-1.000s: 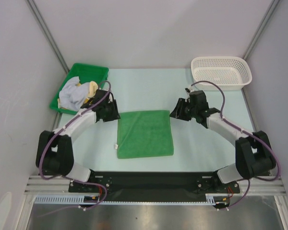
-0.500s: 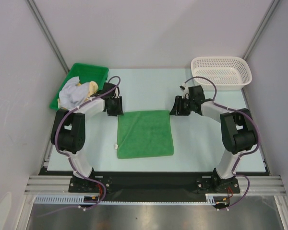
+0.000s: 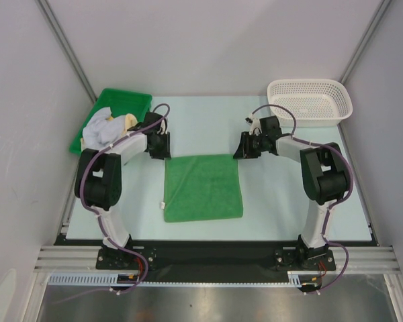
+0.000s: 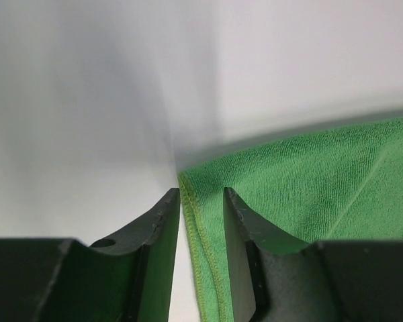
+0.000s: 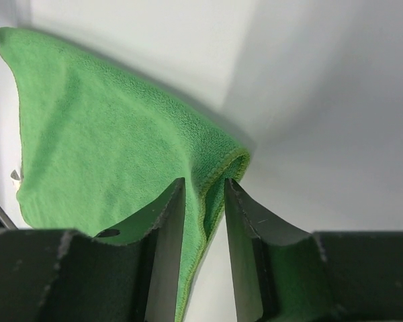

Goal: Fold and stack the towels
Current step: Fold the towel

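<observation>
On the bench (image 3: 282,201), the green towel (image 3: 203,186) is lying flat. The left pincer (image 4: 201,194) and right pincer (image 5: 205,182) are straddling its far corners, jaws part-open, not yet clamping. The next move is likely pinching both corners and folding nearward.

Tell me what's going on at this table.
Two robot arms are working on a green towel lying flat mid-table. The left gripper straddles the hem at its far left corner, and the right gripper has the far right corner's bunched edge between its fingers. Whether either is clamped yet is unclear. More towels, white and yellow, sit heaped in the green tray at far left. Nothing is stacked yet.
</observation>
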Tool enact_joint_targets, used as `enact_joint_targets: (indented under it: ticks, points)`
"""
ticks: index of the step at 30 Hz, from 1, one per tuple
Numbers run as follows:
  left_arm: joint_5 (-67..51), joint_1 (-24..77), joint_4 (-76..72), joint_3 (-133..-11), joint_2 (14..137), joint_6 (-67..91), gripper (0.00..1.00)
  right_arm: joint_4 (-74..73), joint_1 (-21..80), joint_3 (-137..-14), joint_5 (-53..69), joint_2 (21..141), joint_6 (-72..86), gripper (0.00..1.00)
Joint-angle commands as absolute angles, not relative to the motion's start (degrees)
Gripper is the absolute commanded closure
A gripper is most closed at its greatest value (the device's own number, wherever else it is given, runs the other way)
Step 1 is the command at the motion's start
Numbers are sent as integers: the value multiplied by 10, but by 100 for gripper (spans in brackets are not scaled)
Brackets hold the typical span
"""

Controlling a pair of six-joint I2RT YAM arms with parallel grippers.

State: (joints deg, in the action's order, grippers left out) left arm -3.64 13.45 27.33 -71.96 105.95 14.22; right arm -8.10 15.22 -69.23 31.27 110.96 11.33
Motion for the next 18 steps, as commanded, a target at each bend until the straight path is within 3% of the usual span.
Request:
enact_joint_targets:
  ticks: [1,5,10,14,17,18]
  points:
    - [-47,129,287,-754,1071,123,62,-59,149,-708,337,1119,123,65]
    - [-51,129,293,-742,1065,125,57,-57,149,-710,337,1122,126,64]
    - [-57,130,283,-735,1074,130,62,-53,150,-713,334,1132,131,64]
    - [-61,129,285,-746,1085,129,70,-54,150,-720,331,1137,128,65]
    - [-61,129,288,-755,1094,127,83,-59,151,-725,327,1140,123,69]
    - [-57,128,292,-762,1095,125,93,-60,150,-727,322,1140,120,76]
